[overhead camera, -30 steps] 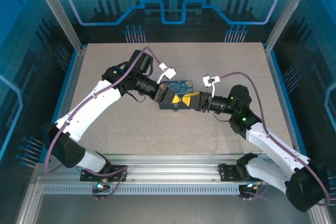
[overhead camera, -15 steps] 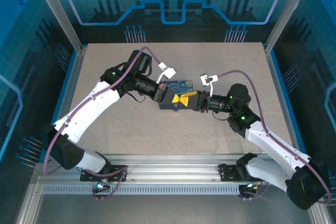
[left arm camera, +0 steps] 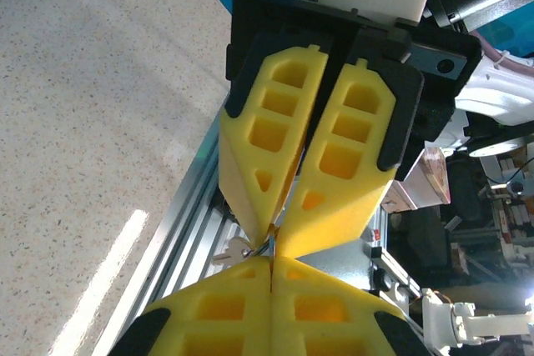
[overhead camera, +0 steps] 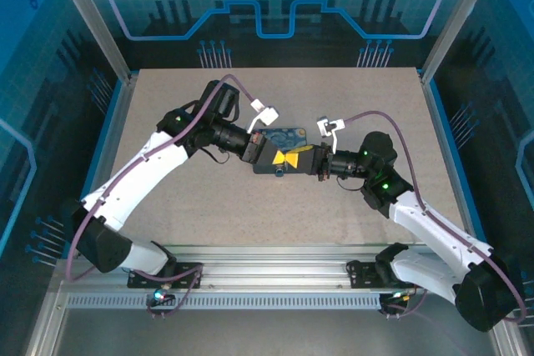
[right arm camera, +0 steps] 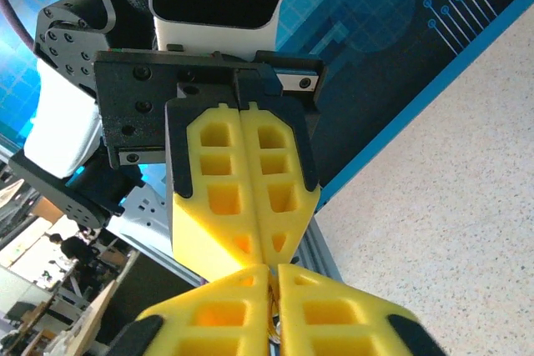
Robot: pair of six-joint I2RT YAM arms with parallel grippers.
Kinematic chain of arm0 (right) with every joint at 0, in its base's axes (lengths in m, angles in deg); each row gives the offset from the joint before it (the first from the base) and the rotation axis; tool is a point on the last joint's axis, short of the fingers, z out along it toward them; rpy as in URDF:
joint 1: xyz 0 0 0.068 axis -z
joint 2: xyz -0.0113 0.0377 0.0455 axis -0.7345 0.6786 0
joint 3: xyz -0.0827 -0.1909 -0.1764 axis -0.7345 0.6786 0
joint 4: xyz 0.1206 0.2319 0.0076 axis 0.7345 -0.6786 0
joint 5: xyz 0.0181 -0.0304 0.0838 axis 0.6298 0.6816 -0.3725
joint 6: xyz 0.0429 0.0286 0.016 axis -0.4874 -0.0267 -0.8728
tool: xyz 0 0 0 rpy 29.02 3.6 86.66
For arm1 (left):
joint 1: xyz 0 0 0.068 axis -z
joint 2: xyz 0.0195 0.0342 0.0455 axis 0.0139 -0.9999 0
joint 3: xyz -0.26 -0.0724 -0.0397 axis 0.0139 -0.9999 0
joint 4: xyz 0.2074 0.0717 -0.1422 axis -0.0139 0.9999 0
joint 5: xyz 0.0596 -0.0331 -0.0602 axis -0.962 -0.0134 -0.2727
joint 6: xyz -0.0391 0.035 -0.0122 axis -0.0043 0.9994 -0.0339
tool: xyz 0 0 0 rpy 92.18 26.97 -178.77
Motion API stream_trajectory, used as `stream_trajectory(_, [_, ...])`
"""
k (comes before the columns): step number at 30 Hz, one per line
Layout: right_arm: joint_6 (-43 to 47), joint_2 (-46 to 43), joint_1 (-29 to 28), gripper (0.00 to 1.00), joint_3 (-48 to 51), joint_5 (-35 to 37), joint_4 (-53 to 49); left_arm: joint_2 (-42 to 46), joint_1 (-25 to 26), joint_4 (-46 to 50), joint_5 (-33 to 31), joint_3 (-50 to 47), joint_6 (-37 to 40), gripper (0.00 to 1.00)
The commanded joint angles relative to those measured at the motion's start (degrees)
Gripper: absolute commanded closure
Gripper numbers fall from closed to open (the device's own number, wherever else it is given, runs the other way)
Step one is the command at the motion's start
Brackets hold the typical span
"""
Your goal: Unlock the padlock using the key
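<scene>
i judge the key point(left arm camera: 239, 249) light, stiff and slippery, so you should pinch its flat head firmly: it sits where the left gripper point(left arm camera: 273, 264) and right gripper point(left arm camera: 275, 233) meet tip to tip, the left clamped on it, the right still closing.

The tiny pale silvery key point(left arm camera: 237, 249) sticks out sideways, its other end hidden.
</scene>
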Motion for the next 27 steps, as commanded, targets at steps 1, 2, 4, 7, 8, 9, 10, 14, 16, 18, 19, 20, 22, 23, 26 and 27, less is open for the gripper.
stream_trajectory(1, [1.42,-0.78,-0.92,0.97,-2.47,-2.48,0.5,1.16,0.39,-1.43,0.94,-0.92,-0.73,1.0])
stream_trajectory(2, [1.8,-0.95,-0.92,0.99,-2.47,-2.5,0.21,1.22,0.38,-1.42,0.94,-0.93,-0.62,1.0])
stream_trajectory(4, [2.79,-1.67,-1.01,1.0,-2.4,-2.18,-0.9,1.38,0.35,-1.58,0.85,-0.97,-0.61,1.0])
stream_trajectory(7, [5.65,-3.18,-0.97,1.0,-2.97,-0.25,-5.48,1.81,0.07,-2.69,0.18,-1.6,-1.59,0.81])
stream_trajectory(8, [6.97,-3.72,-1.0,1.0,-3.42,0.58,-7.59,2.22,-0.26,-3.43,0.19,-2.01,-2.25,0.74])
stream_trajectory(9, [8.21,-4.31,-0.92,1.0,-3.69,1.42,-9.51,2.77,-0.65,-4.68,0.17,-2.7,-3.34,0.64])
stream_trajectory(10, [9.27,-4.88,-0.86,1.0,-4.03,2.3,-12.07,3.38,-1.4,-6.14,-0.09,-3.55,-4.6,0.56])
stream_trajectory(14, [14.34,-5.66,-0.81,1.0,-6.81,5.32,-20.85,5.69,-4.55,-10.8,-0.39,-6.12,-9.47,0.43])
stream_trajectory(16, [17.65,-5.51,-0.82,1.0,-8.87,8.1,-26.43,6.51,-6.24,-12.28,-2.04,-7.21,-11.87,0.39])
stream_trajectory(18, [21.85,-4.85,-1.03,1.0,-11.43,11.31,-32.6,7.1,-7.62,-13.2,-3.96,-8.13,-14.1,0.36])
stream_trajectory(19, [24.35,-4.33,-1.34,1.0,-13.34,13.6,-35.83,7.41,-8.21,-13.74,-5.0,-8.77,-15.44,0.34])
stream_trajectory(20, [26.71,-3.76,-1.87,1.0,-14.91,15.99,-38.73,7.63,-8.62,-14.39,-6.15,-9.42,-16.78,0.32])
stream_trajectory(22, [32.18,-2.12,-3.44,1.0,-18.15,23.92,-44.71,8.08,-9.25,-16.39,-9.02,-11.11,-19.79,0.3])
stream_trajectory(23, [34.39,-1.35,-4.08,1.0,-19.51,27.25,-46.74,8.29,-9.42,-17.42,-9.95,-11.96,-20.9,0.29])
stream_trajectory(26, [40.67,1.51,-6.42,1.0,-22.95,39.4,-50.5,8.7,-9.88,-22.03,-11.45,-15.0,-26.41,0.24])
stream_trajectory(27, [42.73,2.4,-6.96,1.0,-23.71,42.73,-50.79,8.49,-10.05,-23.48,-11.45,-15.79,-28.21,0.24])
